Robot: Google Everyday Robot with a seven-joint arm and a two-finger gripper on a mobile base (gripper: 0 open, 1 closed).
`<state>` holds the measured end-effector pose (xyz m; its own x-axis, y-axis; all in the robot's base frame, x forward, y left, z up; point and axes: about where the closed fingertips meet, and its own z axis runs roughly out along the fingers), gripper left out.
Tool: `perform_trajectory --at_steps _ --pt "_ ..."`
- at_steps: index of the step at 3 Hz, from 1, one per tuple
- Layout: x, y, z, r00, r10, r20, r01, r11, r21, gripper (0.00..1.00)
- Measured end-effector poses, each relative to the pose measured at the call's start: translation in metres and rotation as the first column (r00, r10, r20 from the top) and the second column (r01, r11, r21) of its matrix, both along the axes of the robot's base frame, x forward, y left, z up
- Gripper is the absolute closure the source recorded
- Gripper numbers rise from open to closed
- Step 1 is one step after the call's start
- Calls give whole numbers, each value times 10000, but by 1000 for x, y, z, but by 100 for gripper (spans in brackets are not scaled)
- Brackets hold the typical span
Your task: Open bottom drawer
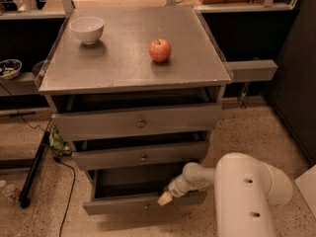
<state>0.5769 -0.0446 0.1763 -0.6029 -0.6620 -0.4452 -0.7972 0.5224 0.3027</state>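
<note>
My tool (165, 198) is low in front of the grey cabinet (217, 90), at the top edge of the bottom drawer (118, 206), just right of the middle of its front; its pale yellowish tip touches or nearly touches that edge, and I cannot tell which; nor can I tell whether the tool is released or clenched. My white arm (247, 196) reaches in from the lower right, with its thick rounded casing close to the camera and a slimmer wrist running left to the tool.

The bottom drawer is the lowest of the three and stands out farther from the cabinet than the two above it; a dark open hollow shows behind its front. The middle drawer (113, 158) is also out a little, with a small round knob (143, 157) at its centre; the top drawer (98, 125) is the tallest and widest, also with a centre knob (141, 124), and a dark gap shows above it under the cabinet's top.

On the cabinet's flat top a white bowl (87, 29) sits upright near the far left corner; a red apple (160, 50) rests near the middle, well apart from the bowl.

The floor (247, 132) is speckled; a black pole (32, 174) lies slanted on it to the cabinet's left, with a thin black cable (69, 191) beside it; something green (58, 142) sits against the cabinet's left side.
</note>
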Motion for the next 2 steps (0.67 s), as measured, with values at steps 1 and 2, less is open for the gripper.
perform_trajectory --at_steps 1,2 --pt "0 0 0 10000 1 -1 -1 10000 0 77" --pt "0 0 0 10000 1 -1 -1 10000 0 54"
